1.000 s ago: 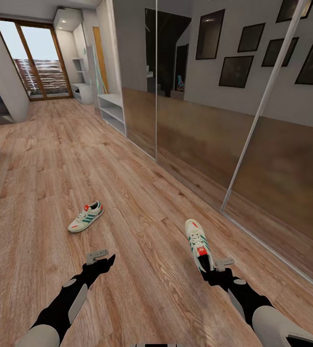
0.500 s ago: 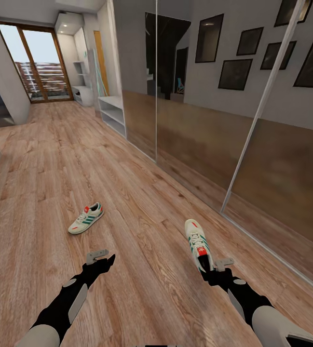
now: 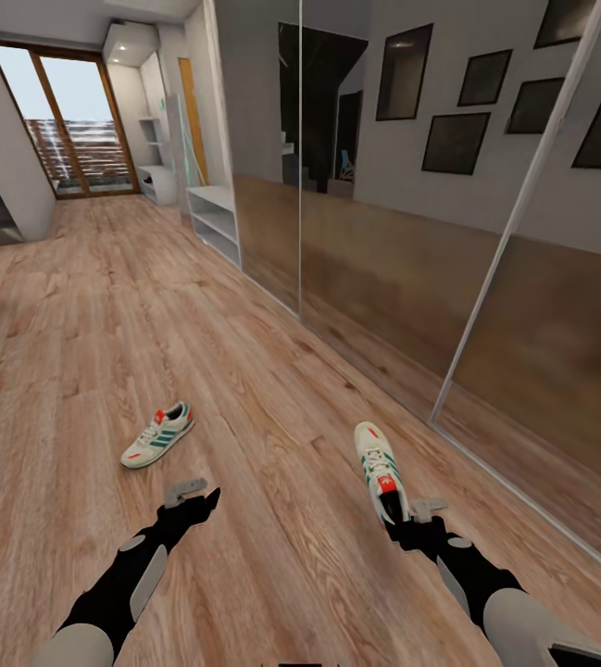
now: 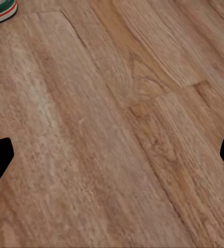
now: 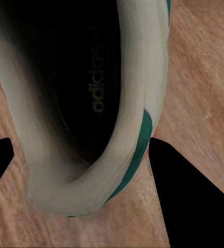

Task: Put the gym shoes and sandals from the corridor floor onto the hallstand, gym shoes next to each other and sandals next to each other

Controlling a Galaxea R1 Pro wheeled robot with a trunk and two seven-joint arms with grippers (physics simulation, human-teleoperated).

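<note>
A long corridor with a light-brown wood-plank floor [image 3: 244,371] runs ahead toward a glass door at the far end. Along the right side stands a dark glass-fronted sliding wardrobe [image 3: 411,232], and beyond it a low white hallstand [image 3: 215,218] with open shelves sits against the same wall. The right gripper [image 3: 402,519] is clamped on the heel rim of one gym shoe [image 3: 380,466], a cream sneaker with green stripes and a red-orange tongue patch, its toe pointing away from the robot; the right wrist view looks straight into the shoe's dark opening, with one finger [image 5: 189,201] pressed against the outside of the heel wall [image 5: 122,155]. The second gym shoe [image 3: 158,435] lies on the floor to the left, just ahead of the left gripper [image 3: 189,496] and apart from it. The left gripper hangs above bare planks with its fingers spread apart, holding nothing.
</note>
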